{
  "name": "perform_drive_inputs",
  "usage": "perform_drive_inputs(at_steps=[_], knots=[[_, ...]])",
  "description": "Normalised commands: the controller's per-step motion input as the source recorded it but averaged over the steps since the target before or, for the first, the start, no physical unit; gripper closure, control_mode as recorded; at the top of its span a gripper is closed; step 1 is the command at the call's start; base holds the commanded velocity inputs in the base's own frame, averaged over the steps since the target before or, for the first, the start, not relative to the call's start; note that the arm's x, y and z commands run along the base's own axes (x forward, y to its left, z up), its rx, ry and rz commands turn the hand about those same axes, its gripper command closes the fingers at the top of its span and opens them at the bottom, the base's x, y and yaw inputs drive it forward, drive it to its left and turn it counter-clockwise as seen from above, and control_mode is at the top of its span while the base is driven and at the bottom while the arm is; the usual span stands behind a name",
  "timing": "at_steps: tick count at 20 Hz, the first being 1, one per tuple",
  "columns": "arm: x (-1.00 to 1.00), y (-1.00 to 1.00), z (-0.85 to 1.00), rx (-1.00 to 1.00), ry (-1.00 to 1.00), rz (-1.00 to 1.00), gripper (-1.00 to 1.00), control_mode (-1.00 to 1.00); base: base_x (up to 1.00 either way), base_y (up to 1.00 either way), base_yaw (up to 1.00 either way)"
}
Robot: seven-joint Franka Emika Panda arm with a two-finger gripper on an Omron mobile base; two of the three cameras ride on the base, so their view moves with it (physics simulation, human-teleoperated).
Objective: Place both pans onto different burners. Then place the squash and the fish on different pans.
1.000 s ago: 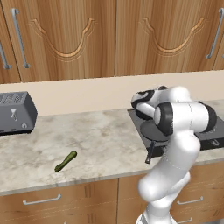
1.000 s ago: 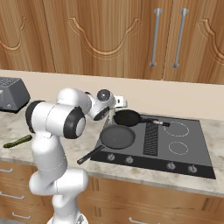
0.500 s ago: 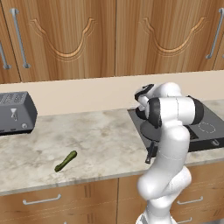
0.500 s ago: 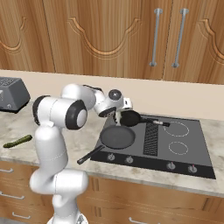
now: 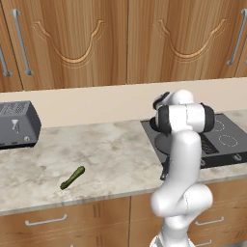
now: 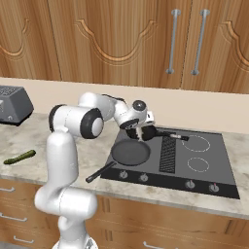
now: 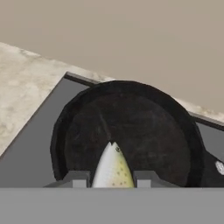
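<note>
End effector (image 7: 112,177) nipped on slim silvery speckled fish (image 7: 113,168), over small round black pan (image 7: 131,131) on far-left burner. We lower to pan centre before release, avoid rim. Dark green curved squash (image 5: 72,177) left on marble counter (image 5: 111,154), well apart.

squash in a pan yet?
No, the squash lies on the marble counter left of the cooktop, well apart from both pans.
</note>
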Motion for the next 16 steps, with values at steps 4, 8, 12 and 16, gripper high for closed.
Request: perform_drive_inputs(at_steps=[4,8,12,16], knots=[[0.45,-0.05,0.00,0.00,0.07,0.00,1.00,-1.00,0.00,0.00,0.00],[0.42,0.00,-0.01,0.00,0.08,0.01,1.00,-1.00,0.00,0.00,0.00],[0.28,0.00,-0.17,0.00,0.09,0.02,1.00,-1.00,0.00,0.00,0.00],[0.03,0.00,-0.38,0.00,0.10,0.05,1.00,-1.00,0.00,0.00,0.00]])
